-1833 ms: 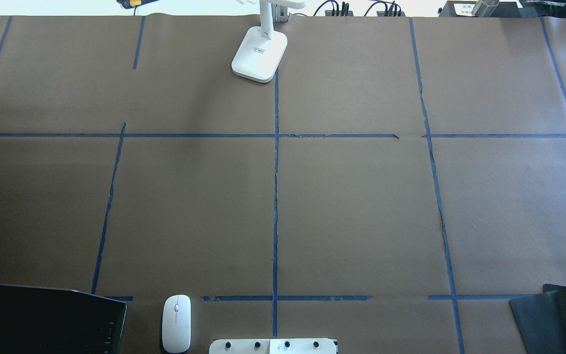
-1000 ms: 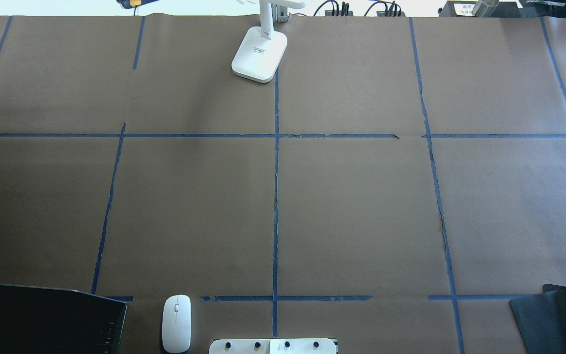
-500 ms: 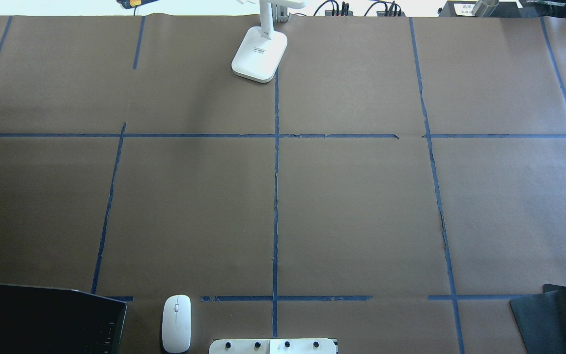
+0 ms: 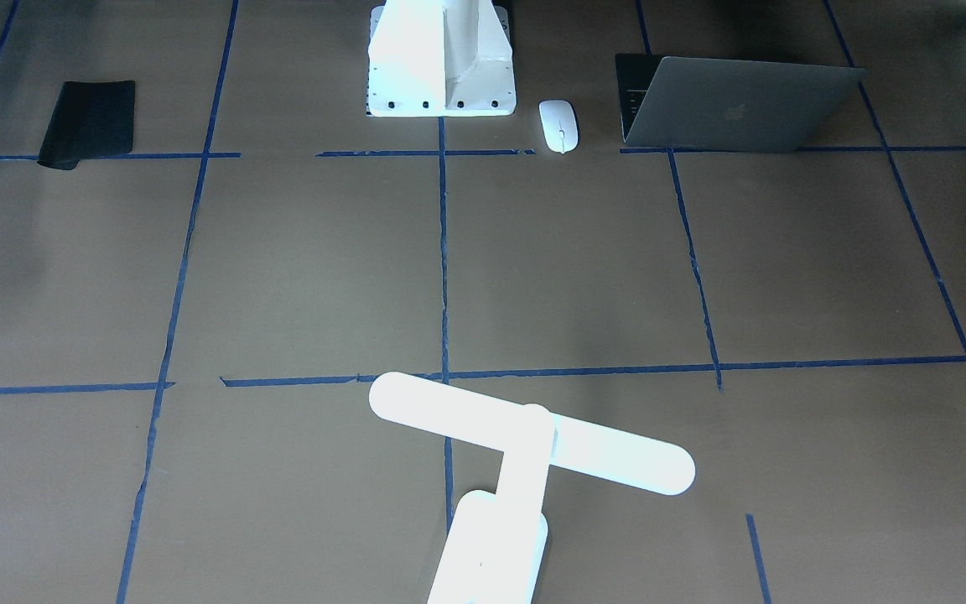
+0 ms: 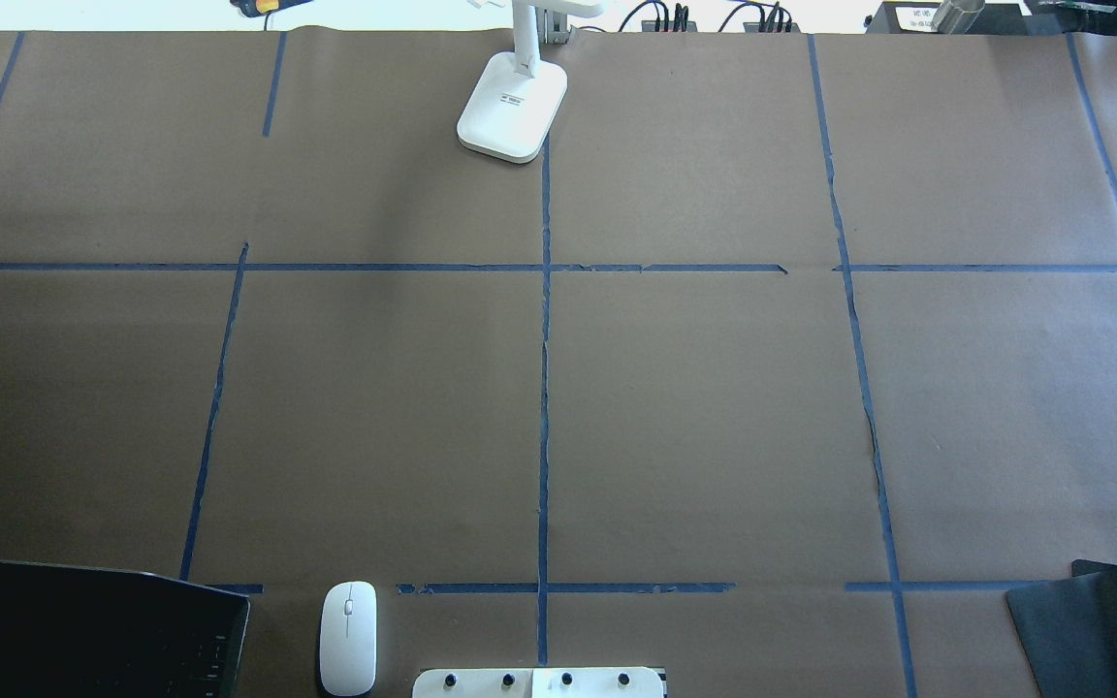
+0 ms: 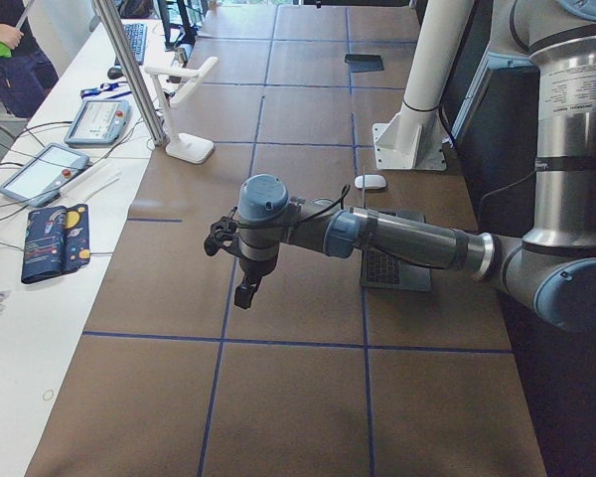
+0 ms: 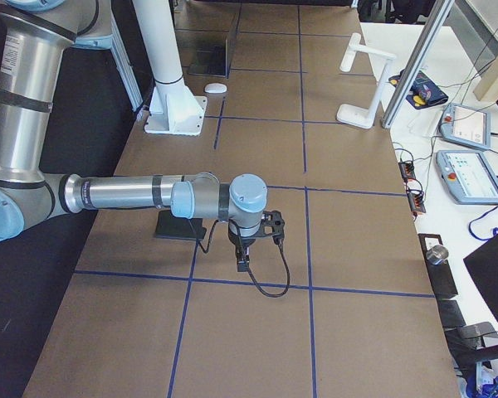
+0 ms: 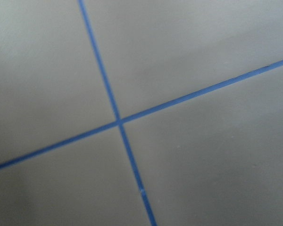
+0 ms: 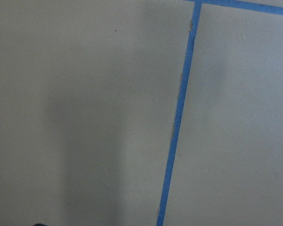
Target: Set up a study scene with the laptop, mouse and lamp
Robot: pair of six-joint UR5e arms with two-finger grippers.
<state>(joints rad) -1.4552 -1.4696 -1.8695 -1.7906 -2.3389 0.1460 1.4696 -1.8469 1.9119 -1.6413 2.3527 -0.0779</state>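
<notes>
The grey laptop stands open at the table's near-left corner, its dark keyboard in the overhead view. The white mouse lies just right of it, but left of it in the front view. The white T-shaped lamp stands at the far middle edge, its base in the overhead view. My left gripper hangs over bare table far out to the left. My right gripper hangs over bare table far out to the right. Both show only in the side views, so I cannot tell whether they are open.
A black floppy mat lies at the near right, but at the top left in the front view. The white bolted pedestal stands at the near middle. Blue tape lines grid the brown paper. Tablets and cables lie on the bench beyond the far edge.
</notes>
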